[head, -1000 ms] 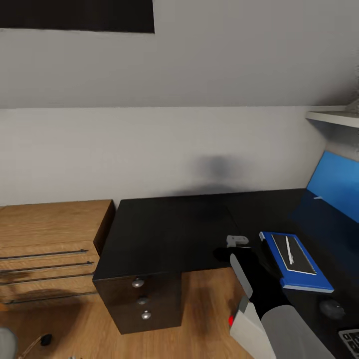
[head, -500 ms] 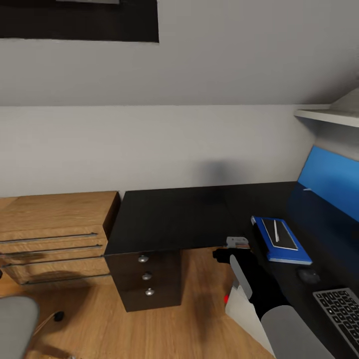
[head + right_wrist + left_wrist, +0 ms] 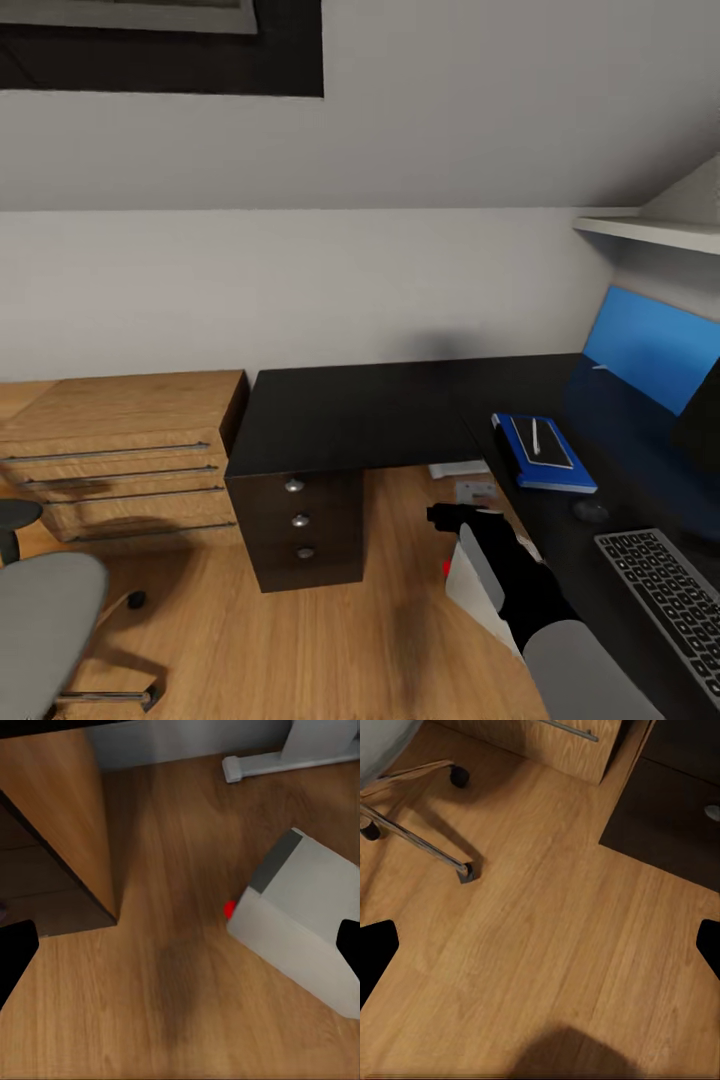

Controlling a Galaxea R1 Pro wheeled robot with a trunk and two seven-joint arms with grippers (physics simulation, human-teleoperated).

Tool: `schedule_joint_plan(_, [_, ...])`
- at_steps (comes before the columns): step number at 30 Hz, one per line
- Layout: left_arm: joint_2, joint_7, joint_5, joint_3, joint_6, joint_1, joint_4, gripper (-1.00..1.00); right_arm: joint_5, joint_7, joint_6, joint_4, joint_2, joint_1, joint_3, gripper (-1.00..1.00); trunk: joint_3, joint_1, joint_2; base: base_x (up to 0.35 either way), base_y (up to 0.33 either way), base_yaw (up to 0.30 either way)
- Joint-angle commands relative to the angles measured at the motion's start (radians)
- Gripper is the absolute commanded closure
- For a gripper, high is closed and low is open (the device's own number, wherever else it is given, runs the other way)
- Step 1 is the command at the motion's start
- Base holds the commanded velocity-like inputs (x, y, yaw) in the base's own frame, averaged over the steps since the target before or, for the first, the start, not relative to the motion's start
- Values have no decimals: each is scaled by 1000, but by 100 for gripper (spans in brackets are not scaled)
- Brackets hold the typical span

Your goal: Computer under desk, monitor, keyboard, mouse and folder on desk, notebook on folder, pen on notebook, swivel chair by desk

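Your swivel chair (image 3: 45,625) sits off to the left, well apart from the desk (image 3: 380,420). It should roll easily on its castors; push at the seat or backrest, probably. Both grippers' jaws are spread open, holding nothing.

No text, label, brand or number can be read anywhere. The keyboard (image 3: 668,597) has keys too small and blurred to make out any letters. The computer (image 3: 304,921) carries only a plain red dot, no lettering. The notebook's (image 3: 540,443) cover shows no title or mark.
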Motion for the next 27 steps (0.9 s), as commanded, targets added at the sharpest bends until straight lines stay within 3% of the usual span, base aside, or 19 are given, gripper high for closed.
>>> schedule_joint_plan(1, [1, 3, 10, -2, -3, 0, 0, -100, -11, -9, -11, 6, 0, 2, 3, -100, -1, 0, -1, -85, 0, 0])
schedule_joint_plan(5, [2, 3, 10, -2, -2, 0, 3, -100, -10, -10, -66, 58, 4, 22, 8, -100, -1, 0, -1, -42, 0, 0])
schedule_joint_plan(9, [1, 3, 8, -5, 1, 0, 14, -100, -8, -9, -125, 92, 7, 63, 17, -100, 12, -15, 27, -7, 0, 0])
schedule_joint_plan(13, [1, 3, 5, -7, 2, 0, 30, -100, -3, -9, -168, 94, 7, 124, 52, -100, 24, -31, 55, -3, 0, 0])
schedule_joint_plan(15, [0, 3, -25, -7, 3, 0, 37, -100, 1, -8, -267, 114, 8, 226, 86, -100, 30, -38, 69, 0, 0, 0])
schedule_joint_plan(16, [-1, 3, -38, -7, 3, 0, 41, -100, 2, -6, -358, 165, 7, 281, 92, -100, 34, -42, 76, 0, 0, 0])
schedule_joint_plan(18, [-3, 3, -48, -7, 4, 0, 53, -100, 5, -4, -523, 287, 5, 325, 96, -100, 40, -50, 90, 0, 0, 0])
schedule_joint_plan(20, [-4, 3, -51, -8, 4, 0, 65, -100, 9, -3, -648, 400, 4, 340, 100, -100, 46, -58, 104, 0, 0, 0])
schedule_joint_plan(27, [-5, 2, -54, -8, 3, 0, 120, -100, 37, -1, -916, 659, 6, 353, 124, -100, 68, -84, 153, 0, 0, 0])
